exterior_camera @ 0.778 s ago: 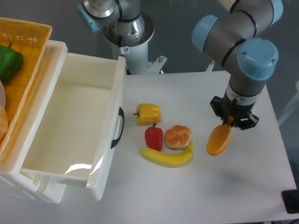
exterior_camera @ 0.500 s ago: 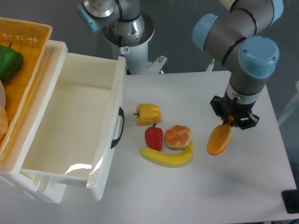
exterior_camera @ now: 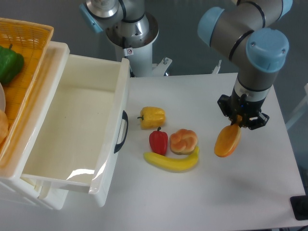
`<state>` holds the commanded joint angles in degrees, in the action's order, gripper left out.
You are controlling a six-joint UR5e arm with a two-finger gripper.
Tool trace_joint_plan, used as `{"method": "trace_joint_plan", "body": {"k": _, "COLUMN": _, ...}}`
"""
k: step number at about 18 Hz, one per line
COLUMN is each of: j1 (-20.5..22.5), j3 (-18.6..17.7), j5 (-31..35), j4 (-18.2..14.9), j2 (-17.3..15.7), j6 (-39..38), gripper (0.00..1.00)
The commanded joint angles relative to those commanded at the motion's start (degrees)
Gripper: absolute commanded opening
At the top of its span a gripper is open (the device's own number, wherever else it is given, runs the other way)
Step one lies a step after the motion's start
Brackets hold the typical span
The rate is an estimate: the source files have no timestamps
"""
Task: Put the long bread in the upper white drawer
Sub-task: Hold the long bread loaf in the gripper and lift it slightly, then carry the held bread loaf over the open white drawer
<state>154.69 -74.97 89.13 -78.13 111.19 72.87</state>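
Colours here: the long bread at right-centre is golden orange, hanging from a black gripper on a grey arm with light-blue caps. The upper white drawer on the left has a dark handle. Mid-frame: yellow pepper, red pepper, yellow banana, orange-tan bun. White desk. Upper left: orange-yellow woven basket and a green pepper.

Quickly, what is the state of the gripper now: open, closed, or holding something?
Gripper: closed on the long bread, which hangs below it, long side to the camera, above the table.
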Motion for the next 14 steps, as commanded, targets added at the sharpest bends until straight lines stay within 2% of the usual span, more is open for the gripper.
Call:
{"method": "trace_joint_plan", "body": {"k": 5, "j1": -0.09, "j3": -2.37, "j5": -4.65, "j4": -0.61, "j2": -4.48, "j6": -4.65, "gripper": 0.00}}
{"method": "trace_joint_plan", "body": {"k": 8, "j1": -1.23, "j3": -2.46, "j5": -8.96, "j4": -3.24, "j2": -7.38, "j6": -9.74, "gripper": 0.00}}
{"method": "trace_joint_plan", "body": {"k": 12, "j1": -4.73, "j3": -2.11, "j5": -13.10, "j4": -3.25, "j2": -10.98, "j6": -22.56, "gripper": 0.00}}
{"method": "trace_joint_plan", "body": {"k": 14, "j1": -7.63, "j3": -2.03, "j5": -13.89, "j4": -3.25, "j2": -12.04, "j6": -26.01, "gripper": 0.00}}
